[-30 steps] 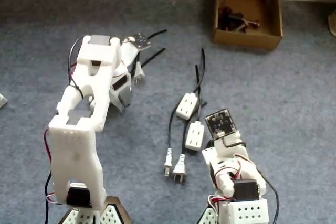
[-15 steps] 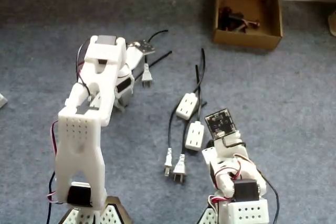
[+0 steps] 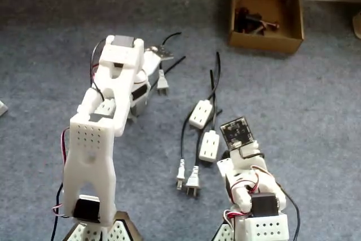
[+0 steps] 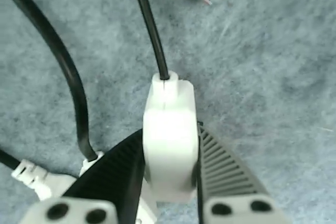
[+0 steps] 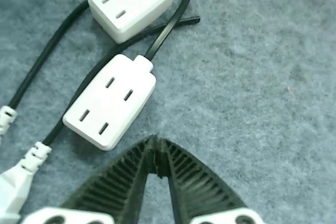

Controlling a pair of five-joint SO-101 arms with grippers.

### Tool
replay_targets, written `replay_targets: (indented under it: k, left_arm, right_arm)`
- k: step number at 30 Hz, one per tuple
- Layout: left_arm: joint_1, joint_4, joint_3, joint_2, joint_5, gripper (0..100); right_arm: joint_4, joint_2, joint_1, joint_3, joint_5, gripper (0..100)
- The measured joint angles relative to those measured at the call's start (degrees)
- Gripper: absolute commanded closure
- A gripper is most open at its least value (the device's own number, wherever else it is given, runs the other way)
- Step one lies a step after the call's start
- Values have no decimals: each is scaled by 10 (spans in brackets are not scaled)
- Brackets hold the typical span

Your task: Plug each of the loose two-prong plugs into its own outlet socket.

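Note:
My left gripper [image 4: 170, 129] is shut on a white block [image 4: 169, 156] with a black cord, held edge-on and shaped like the outlet sockets; its face is hidden. In the high view that gripper [image 3: 153, 57] is at the upper left, with a white two-prong plug [image 3: 162, 84] just to its right. Two white outlet sockets [image 3: 201, 113] [image 3: 209, 145] lie at mid-table, and two more plugs [image 3: 180, 170] [image 3: 193, 179] lie nearer the front. My right gripper [image 5: 156, 156] is shut and holds nothing, just short of the nearer socket [image 5: 109, 100]; the farther socket [image 5: 131, 1] lies beyond.
A cardboard box [image 3: 265, 40] holding dark parts stands at the back right. Short black cords [image 3: 215, 77] trail from the sockets toward the back. The whole surface is grey carpet [image 3: 316, 128], bare on the right side.
My left arm has swung to the right and closed its gripper on the white block, and the plug beside it has shifted right and a little forward. The right arm has kept still.

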Motion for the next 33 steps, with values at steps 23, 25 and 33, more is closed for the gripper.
replay_targets:
  k: [23,25,33]
  left_arm:
    - [-133,7,-160,-58,77,995]
    - [-133,7,-163,-60,77,995]
    - [-55,7,-101,-151,77,995]
  right_arm:
    - [0,0,0,0,0,992]
    - [0,0,0,0,0,992]
    - [0,0,0,0,3,992]
